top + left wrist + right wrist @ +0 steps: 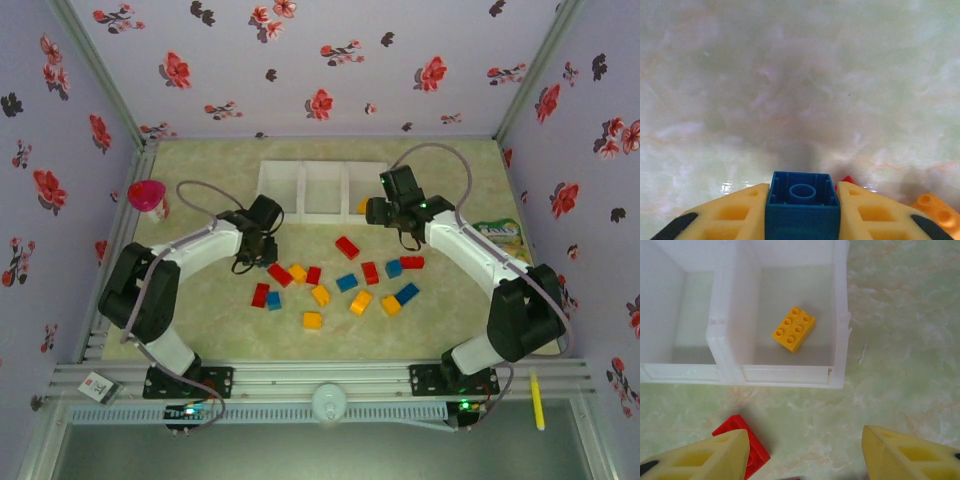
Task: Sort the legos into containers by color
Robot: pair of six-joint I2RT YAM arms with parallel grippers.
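The marbled green bench point(200, 170) spreads between flowered walls. Two arms reach in from its near edge. The left arm point(190, 250) bends toward the middle, and the right arm point(470, 250) stretches toward the far side. At the far middle stands a white container point(320, 165) with three compartments in a row. A snack bag point(497, 234) lies by the right wall and a pink cup point(147, 195) stands by the left one.

The left tool point(245, 262) is low over the bench at the left end of the scattered bricks. In the left wrist view its yellow fingers point(725, 215) press both sides of a blue brick point(802, 205), so it is clamped on that brick. Whether the brick is off the bench I cannot tell. The right tool point(372, 210) hangs just before the container's right compartment. In the right wrist view its fingers point(910, 455) stand wide apart with nothing between them.

Loose bricks point(346, 282), red, blue and yellow, lie scattered across the middle of the bench between the arms. One yellow brick point(794, 329) lies studs up inside the right compartment, apart from its walls. A red brick point(757, 450) lies on the bench near the container's front wall, partly under the finger at the left of that view.
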